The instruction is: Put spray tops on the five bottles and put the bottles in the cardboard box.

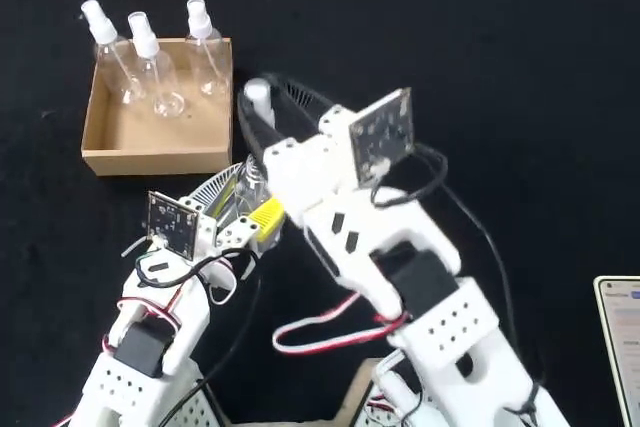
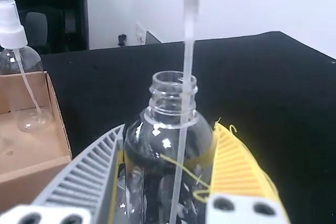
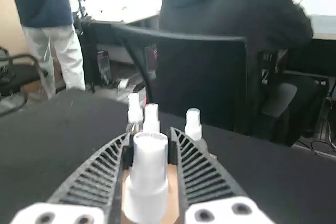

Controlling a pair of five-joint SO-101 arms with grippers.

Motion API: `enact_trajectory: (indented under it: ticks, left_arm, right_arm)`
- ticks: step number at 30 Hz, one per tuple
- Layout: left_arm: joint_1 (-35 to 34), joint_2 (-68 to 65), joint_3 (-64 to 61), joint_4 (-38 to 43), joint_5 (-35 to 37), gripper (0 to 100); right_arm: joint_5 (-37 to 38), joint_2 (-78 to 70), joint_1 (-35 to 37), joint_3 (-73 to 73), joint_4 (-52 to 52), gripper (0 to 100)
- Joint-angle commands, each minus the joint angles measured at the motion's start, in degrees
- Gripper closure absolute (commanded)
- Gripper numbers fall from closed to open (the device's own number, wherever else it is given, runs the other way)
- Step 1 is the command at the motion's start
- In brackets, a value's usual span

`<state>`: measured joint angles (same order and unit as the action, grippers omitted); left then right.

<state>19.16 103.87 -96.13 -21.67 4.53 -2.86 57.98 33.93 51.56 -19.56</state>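
Progress: three capped bottles [image 1: 155,72] stood upright inside the cardboard box [image 1: 150,152], at its far side. A fourth bottle [image 2: 168,150] was in hand, just in front of the box and clear of it. Its neck was open, with no top seated.

The left pincer [image 2: 170,129] was closed on the body of that bottle, with a grey jaw on one side and a yellow jaw on the other, holding it upright. The right pincer [image 3: 149,135] was clamped on a white spray top [image 3: 147,182], held directly above the bottle. The dip tube [image 2: 186,51] hung down from the top and had entered the open neck, but the head sat well above the rim.

Assessment: lowering and fastening this top was outstanding, as was boxing this bottle. By the task's count, one further bottle was also to be done. Roughly three of five complete.

Surface: the table [image 1: 500,67] was covered in black cloth. A flat device with a lit screen [image 1: 620,337] lay at its right edge.

Room: a white wall [image 2: 262,3] stood behind the table, and a black chair [image 3: 199,87] stood beyond its far edge.
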Motion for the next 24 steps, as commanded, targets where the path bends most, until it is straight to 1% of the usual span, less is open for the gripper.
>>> enact_trajectory:
  ticks: [1,24]
  left_arm:
    - [-0.04,0.35,-1.19,-0.18,-0.18,87]
    - [-0.04,0.35,-1.19,-0.18,-0.18,87]
  right_arm:
    - [-0.53,4.53,0.88,2.24,-0.09,98.8]
    - [-0.09,5.14,0.97,11.38,0.09,98.7]
